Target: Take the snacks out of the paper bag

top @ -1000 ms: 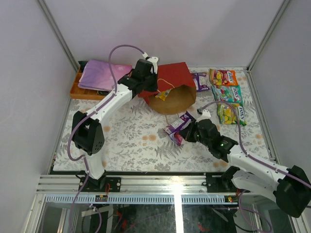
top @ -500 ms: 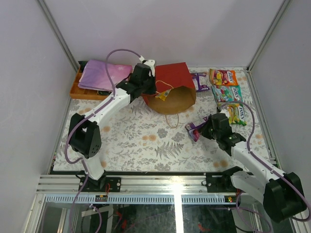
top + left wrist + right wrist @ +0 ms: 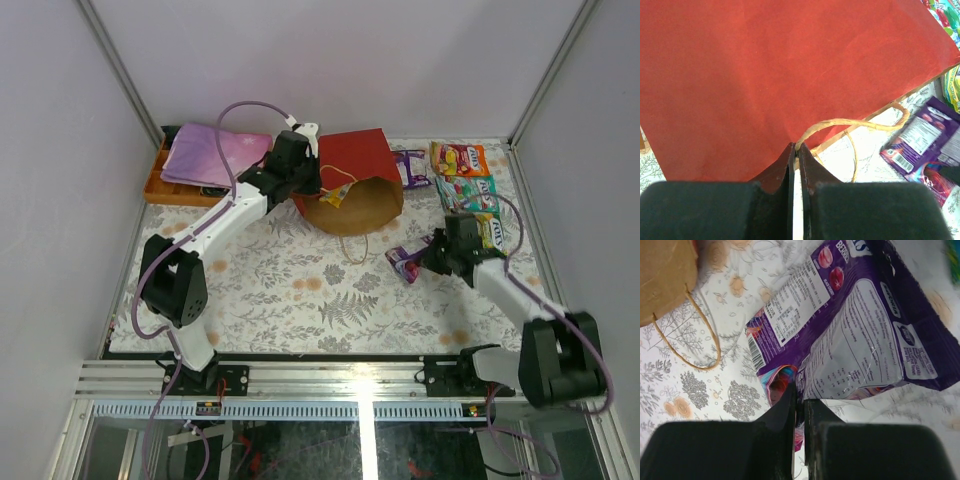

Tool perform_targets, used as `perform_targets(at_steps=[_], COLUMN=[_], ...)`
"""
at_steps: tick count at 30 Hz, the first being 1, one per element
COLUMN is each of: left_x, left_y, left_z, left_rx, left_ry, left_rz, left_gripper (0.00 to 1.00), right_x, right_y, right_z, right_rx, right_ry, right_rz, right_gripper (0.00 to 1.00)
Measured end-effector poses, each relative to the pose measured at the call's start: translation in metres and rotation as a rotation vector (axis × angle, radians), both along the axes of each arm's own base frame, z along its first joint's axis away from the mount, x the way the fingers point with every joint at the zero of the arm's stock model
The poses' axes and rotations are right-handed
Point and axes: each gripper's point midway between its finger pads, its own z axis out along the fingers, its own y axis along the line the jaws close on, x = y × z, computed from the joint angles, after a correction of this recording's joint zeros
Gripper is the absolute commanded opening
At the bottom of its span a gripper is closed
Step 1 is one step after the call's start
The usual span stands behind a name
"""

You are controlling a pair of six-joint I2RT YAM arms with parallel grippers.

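The red paper bag (image 3: pixel 352 160) lies on its side, its brown mouth (image 3: pixel 355 207) facing the near edge. My left gripper (image 3: pixel 796 150) is shut on one beige twisted handle (image 3: pixel 850 122) at the bag's rim, and it shows in the top view as the left gripper (image 3: pixel 316 182). A small yellow snack (image 3: pixel 333 195) peeks out of the mouth. My right gripper (image 3: pixel 800 399) is shut on the edge of a purple packet (image 3: pixel 855 340), held low over the cloth right of the bag, where the packet (image 3: pixel 404 263) hangs from the right gripper (image 3: pixel 424 258).
Orange (image 3: pixel 458 158), green (image 3: pixel 470 190) and yellow (image 3: pixel 490 232) candy packs lie in a column at the far right, with another purple packet (image 3: pixel 410 166) beside the bag. An orange tray (image 3: pixel 156 187) with a pink-purple cloth (image 3: pixel 212 152) sits at the far left. Walls close in on three sides.
My right arm has swung right and away from the bag mouth, carrying the purple packet toward the candy packs. The left gripper shifted slightly and keeps the handle.
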Motion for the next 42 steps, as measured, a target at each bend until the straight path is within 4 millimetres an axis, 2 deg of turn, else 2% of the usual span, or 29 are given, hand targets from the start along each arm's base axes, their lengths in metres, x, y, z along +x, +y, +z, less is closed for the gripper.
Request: perform_targets(at_steps=[3,4,5,7,8,10,13,14,16,20,21,22,24,27,32,34,39,42], left_x=[0.001,0.001,0.001,0.001,0.001,0.000,-0.001,-0.002,-0.002,-0.002,-0.002,-0.002,-0.002,-0.002,-0.003,-0.004,-0.003,-0.003], left_y=[0.000,0.000,0.000,0.000,0.000,0.001,0.004,0.004,0.005,0.005,0.005,0.005,0.005,0.005,0.006,0.008,0.011,0.012], left_z=[0.000,0.001,0.001,0.001,0.000,0.000,-0.001,0.000,0.000,0.000,0.000,0.000,0.000,0.000,-0.004,-0.007,-0.010,-0.010], left_rx=[-0.001,-0.001,-0.001,-0.001,0.000,0.006,0.013,0.014,0.016,0.016,0.016,0.015,0.015,0.015,0.021,0.027,0.042,0.044], left_ry=[-0.003,-0.004,-0.004,-0.005,-0.005,-0.006,-0.007,-0.009,-0.010,-0.010,-0.010,-0.010,-0.010,-0.009,-0.004,0.001,0.001,0.000], left_rz=[0.000,0.000,0.000,0.000,0.000,0.000,0.005,0.007,0.010,0.011,0.011,0.010,0.010,0.010,0.012,0.016,0.030,0.033], left_gripper=[0.03,0.03,0.04,0.04,0.04,0.04,0.04,0.04,0.04,0.05,0.05,0.05,0.05,0.05,0.05,0.05,0.05,0.05], right_x=[0.027,0.039,0.048,0.062,0.064,0.062,0.069,0.075,0.084,0.084,0.082,0.079,0.075,0.067,0.058,0.058,0.071,0.085], right_y=[0.010,0.014,0.017,0.021,0.020,0.014,0.001,-0.005,-0.013,-0.018,-0.015,-0.009,0.005,0.020,0.019,0.015,0.000,-0.005], right_z=[0.000,0.001,0.001,-0.001,-0.004,-0.007,0.000,0.006,0.020,0.049,0.056,0.060,0.059,0.035,-0.025,-0.038,-0.039,-0.040], right_rx=[-0.016,-0.019,-0.019,-0.021,-0.027,-0.051,-0.121,-0.155,-0.198,-0.248,-0.255,-0.258,-0.246,-0.219,-0.184,-0.153,-0.103,-0.088], right_ry=[0.081,0.091,0.094,0.094,0.101,0.122,0.123,0.108,0.060,-0.047,-0.078,-0.103,-0.132,-0.116,0.031,0.067,0.065,0.073], right_rz=[0.103,0.133,0.154,0.189,0.197,0.201,0.178,0.162,0.131,0.092,0.090,0.098,0.122,0.168,0.198,0.190,0.148,0.131], right_gripper=[0.00,0.03,0.14,0.43,0.52,0.78,0.88,0.87,0.79,0.39,0.32,0.30,0.29,0.27,0.24,0.25,0.26,0.27])
